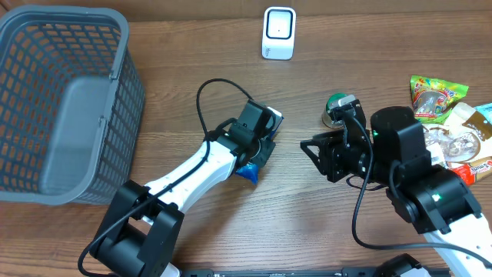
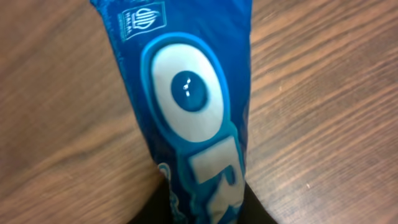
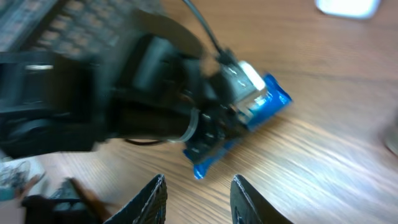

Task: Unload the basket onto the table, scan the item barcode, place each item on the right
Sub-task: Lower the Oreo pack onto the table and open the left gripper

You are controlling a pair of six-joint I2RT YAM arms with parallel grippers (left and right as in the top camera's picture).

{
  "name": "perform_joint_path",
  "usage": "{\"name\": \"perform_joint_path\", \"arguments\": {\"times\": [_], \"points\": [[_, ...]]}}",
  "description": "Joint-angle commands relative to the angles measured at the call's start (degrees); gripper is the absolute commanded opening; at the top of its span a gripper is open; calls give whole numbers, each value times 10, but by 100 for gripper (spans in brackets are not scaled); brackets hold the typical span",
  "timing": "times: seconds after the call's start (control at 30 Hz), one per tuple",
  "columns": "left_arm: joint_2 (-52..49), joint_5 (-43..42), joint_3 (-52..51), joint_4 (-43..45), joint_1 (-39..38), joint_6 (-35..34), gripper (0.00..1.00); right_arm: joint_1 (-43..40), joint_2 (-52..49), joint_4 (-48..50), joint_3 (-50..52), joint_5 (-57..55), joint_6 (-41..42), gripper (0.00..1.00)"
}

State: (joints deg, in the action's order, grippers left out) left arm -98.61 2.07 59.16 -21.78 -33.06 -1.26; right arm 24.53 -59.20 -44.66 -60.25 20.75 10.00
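Fingers (image 2: 154,210) of my left gripper (image 2: 205,214) show as two dark edges at the bottom of the wrist view, one on each side of the blue Oreo packet (image 2: 193,106). They press on it. The packet is held just above the wooden table (image 2: 323,93), its length running away from me, with the white-ringed O of the logo facing up.

My right gripper (image 3: 196,196) points at the packet from the right. Its two fingers (image 3: 152,199) stand apart, and only bare wood shows in the gap. Beyond them my left arm (image 3: 124,112) crosses the view, blurred, its wrist over the packet so that the two blue ends stick out from under it.

From overhead, the packet is held near the middle of the table, between my two arms. A green-lidded can (image 1: 336,102) stands just behind my right wrist, with a pile of snack packets (image 1: 442,108) by the right edge. A grey plastic basket (image 1: 61,100) fills the far left. The white barcode scanner (image 1: 278,32) stands at the far edge, well apart from the packet.
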Motion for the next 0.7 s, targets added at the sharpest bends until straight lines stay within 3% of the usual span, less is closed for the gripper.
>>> {"name": "perform_joint_path", "arguments": {"times": [0.0, 0.2, 0.3, 0.4, 0.5, 0.67], "points": [[-5, 58, 2, 10, 6, 13, 63, 2, -9, -13, 2, -68, 22, 35], [-5, 51, 2, 14, 23, 13, 84, 2, -20, -42, 2, -68, 23, 35], [-5, 43, 2, 18, 25, 12, 100, 2, -28, -52, 9, -68, 43, 36], [-5, 47, 5, 15, 28, 7, 100, 2, -40, -35, 41, -66, 72, 29], [3, 77, 20, -17, 47, -54, 100, 2, -57, 13, 92, -25, 85, 5], [37, -3, 49, -76, 108, -87, 100, 3, -95, 105, 157, 47, 85, 4]]}}
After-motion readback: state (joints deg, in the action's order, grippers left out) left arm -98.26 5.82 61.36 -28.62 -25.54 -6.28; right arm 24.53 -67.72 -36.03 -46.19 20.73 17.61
